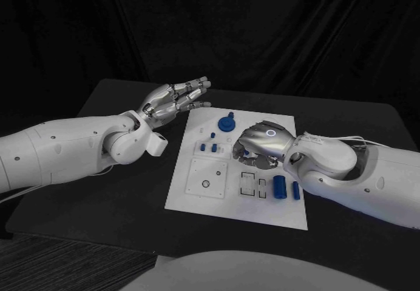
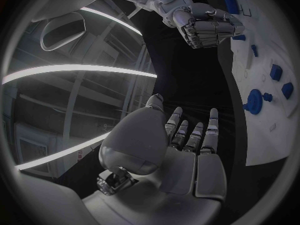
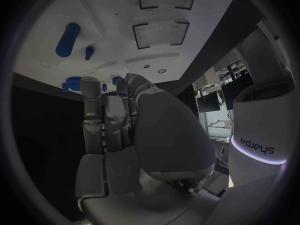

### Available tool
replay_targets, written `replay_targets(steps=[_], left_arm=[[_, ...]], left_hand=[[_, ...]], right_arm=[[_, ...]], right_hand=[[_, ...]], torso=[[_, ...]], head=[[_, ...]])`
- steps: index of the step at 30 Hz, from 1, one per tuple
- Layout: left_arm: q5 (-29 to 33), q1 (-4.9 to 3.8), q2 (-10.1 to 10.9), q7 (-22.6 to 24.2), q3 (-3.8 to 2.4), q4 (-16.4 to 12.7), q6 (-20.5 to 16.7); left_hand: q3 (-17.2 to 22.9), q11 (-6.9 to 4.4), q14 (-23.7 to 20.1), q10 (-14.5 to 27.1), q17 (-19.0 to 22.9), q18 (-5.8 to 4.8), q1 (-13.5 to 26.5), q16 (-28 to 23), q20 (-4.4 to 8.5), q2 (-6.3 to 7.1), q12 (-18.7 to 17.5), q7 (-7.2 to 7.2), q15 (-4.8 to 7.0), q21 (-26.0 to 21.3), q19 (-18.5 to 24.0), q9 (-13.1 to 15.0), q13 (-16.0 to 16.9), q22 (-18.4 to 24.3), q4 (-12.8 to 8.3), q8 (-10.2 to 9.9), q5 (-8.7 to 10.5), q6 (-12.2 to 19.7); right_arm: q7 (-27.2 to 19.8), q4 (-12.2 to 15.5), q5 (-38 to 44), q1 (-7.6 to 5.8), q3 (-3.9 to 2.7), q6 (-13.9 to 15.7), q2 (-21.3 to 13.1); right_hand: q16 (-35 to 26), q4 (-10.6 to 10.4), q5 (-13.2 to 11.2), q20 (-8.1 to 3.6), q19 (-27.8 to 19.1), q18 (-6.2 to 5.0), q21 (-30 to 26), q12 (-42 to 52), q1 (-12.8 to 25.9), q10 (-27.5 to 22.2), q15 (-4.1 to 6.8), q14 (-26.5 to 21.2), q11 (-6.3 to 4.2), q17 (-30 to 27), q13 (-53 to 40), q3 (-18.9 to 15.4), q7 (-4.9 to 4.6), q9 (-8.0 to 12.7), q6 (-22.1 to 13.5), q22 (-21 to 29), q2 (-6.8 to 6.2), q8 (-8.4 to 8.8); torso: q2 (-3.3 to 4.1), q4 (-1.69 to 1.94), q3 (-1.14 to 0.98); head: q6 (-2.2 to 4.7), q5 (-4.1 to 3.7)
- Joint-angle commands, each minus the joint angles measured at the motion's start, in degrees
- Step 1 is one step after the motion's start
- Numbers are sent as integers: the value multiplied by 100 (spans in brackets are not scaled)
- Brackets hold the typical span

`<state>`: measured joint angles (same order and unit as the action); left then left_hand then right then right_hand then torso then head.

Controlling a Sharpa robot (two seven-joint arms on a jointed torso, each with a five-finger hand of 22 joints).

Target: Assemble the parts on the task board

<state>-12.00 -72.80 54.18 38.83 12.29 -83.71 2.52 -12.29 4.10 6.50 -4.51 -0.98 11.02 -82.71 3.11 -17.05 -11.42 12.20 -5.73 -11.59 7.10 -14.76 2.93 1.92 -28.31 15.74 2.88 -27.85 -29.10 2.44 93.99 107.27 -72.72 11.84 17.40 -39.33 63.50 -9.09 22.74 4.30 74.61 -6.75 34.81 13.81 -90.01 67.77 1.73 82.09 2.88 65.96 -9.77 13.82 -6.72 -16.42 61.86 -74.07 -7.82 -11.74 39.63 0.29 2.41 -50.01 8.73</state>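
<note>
One white task board (image 1: pixel 236 206) lies on one black table (image 1: pixel 105 200). Two silver hands show, the left hand (image 1: pixel 175 97) and the right hand (image 1: pixel 259 144). At least six blue parts sit on the board, among them a round gear-like part (image 1: pixel 227 123) and two cylinders lying on their sides; any beneath the right hand cannot be counted.

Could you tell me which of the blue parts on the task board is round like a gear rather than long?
It is the blue gear-shaped part at the far end of the task board; the other blue parts, like the cylinder, are elongated.

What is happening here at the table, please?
A robot is assembling small blue parts on a white board. Its right hand hovers over the middle of the board with fingers curled down; whether it holds anything cannot be told. The left hand is raised beside the board's far left corner, open and empty. A blue gear sits near the far edge.
</note>
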Motion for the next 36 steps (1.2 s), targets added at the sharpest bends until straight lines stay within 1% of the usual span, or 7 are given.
replay_targets(steps=[1,7,9,17,32,33,36], left_arm=[[32,8,-13,167,-6,-7,65],[32,8,-45,172,-6,7,77],[32,8,-63,171,-6,16,77],[32,8,-90,158,-6,25,84],[32,12,-126,105,-6,41,116],[32,13,-127,103,-6,41,117],[32,14,-128,98,-6,43,123]], left_hand=[[80,13,110,-40,-71,-294,-71,78,10,-30,101,12,-15,89,-88,2,12,-94,30,12,-105,-69],[102,35,143,-65,-76,-339,-119,102,13,-39,126,-6,-26,109,-141,3,17,-98,19,13,-136,-79],[105,36,147,-68,-76,-346,-127,105,14,-39,130,-8,-26,111,-148,3,17,-97,16,14,-143,-83],[114,41,162,-77,-79,-361,-146,116,14,-40,139,-16,-29,118,-167,7,19,-99,9,18,-153,-114],[133,52,176,-83,-81,-387,-183,129,16,-42,138,-31,-38,125,-192,10,19,-91,-5,22,-178,-137],[141,54,177,-84,-81,-396,-198,131,17,-44,138,-35,-40,127,-199,12,19,-88,-13,26,-191,-160],[147,56,179,-85,-81,-403,-209,133,17,-44,136,-40,-42,129,-207,13,19,-88,-18,28,-200,-170]], right_arm=[[194,-51,145,16,-4,0,9],[473,-123,266,19,-5,-43,-13],[622,-171,442,19,-5,-53,-12],[1192,-392,865,19,-5,-65,35],[1199,-662,839,35,-5,-16,174],[1174,-664,828,40,-5,-7,182],[1105,-673,804,58,-5,-3,213]], right_hand=[[-142,-5,-165,28,-80,-197,-189,-63,71,-2,-53,-49,26,-83,88,-5,-16,-13,-164,-414,109,138],[-147,-55,-353,40,-204,-240,-428,-323,172,-486,-31,-108,129,-66,207,9,-52,99,-454,-376,0,384],[-60,-125,-542,45,-182,-228,-387,-388,310,-666,-39,-80,145,6,237,-58,19,145,-620,-383,-86,490],[611,-342,-949,41,119,-133,261,-283,777,-799,-36,157,142,546,181,-406,-32,230,-784,-521,-210,628],[760,-348,-911,67,267,-90,574,-91,860,-615,-66,207,109,645,78,-564,30,235,-667,-580,-100,594],[811,-296,-740,51,311,-83,680,-73,759,-561,-37,233,91,682,71,-511,68,228,-610,-601,-53,571],[811,-274,-655,21,318,-87,687,-82,708,-548,11,233,67,677,76,-475,80,228,-587,-602,-40,566]], torso=[[8,20,-12],[11,12,-14],[7,-3,-10],[11,-12,-11],[19,9,-13],[22,14,-9],[27,16,-10]], head=[[1,-47],[1,-33],[1,-17],[1,3],[1,-26],[1,-34],[1,-36]])
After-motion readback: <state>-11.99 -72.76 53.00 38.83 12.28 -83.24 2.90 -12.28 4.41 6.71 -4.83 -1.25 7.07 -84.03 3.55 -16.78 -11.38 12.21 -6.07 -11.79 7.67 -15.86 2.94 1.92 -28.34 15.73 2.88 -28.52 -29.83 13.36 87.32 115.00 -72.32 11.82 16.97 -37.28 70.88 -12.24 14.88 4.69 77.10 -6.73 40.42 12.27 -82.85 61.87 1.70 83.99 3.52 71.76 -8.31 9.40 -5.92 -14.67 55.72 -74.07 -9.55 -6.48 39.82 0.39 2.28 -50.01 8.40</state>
